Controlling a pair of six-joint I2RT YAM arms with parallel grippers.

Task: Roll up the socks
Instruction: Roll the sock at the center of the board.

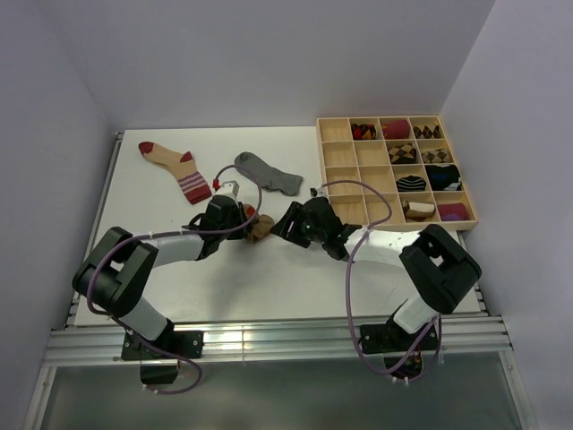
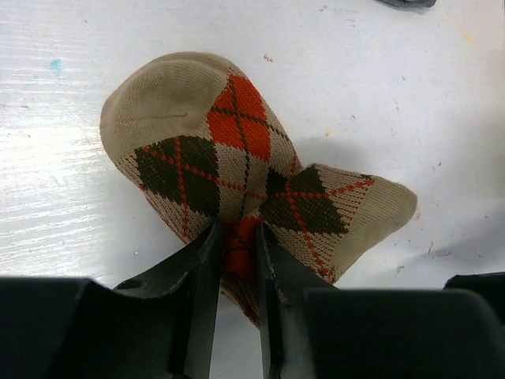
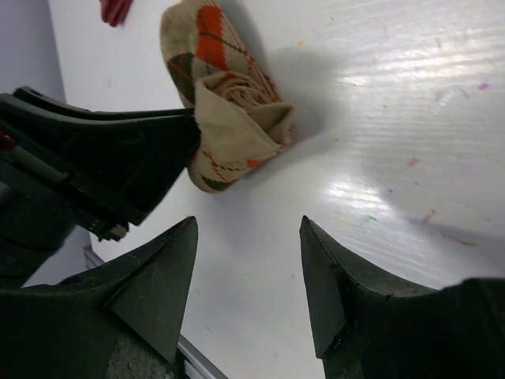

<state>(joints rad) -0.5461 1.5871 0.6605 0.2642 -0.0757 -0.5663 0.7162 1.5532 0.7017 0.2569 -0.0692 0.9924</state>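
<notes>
The brown argyle sock [image 1: 260, 229] lies bunched into a partial roll on the white table between the two arms. My left gripper [image 2: 238, 229] is shut on a fold of this argyle sock [image 2: 205, 142], pinching red fabric between its fingers. In the right wrist view the argyle sock [image 3: 229, 103] sits ahead of my right gripper [image 3: 248, 223], which is open and empty just above the table, a short way from the roll. The grey sock [image 1: 267, 173] lies flat behind, and the beige sock with dark-red toe and striped cuff [image 1: 175, 166] lies flat at the back left.
A wooden compartment tray [image 1: 338, 154] stands at the back right, holding several rolled sock bundles in its right-hand columns. The table's near edge and metal rail [image 1: 269, 336] run at the arm bases.
</notes>
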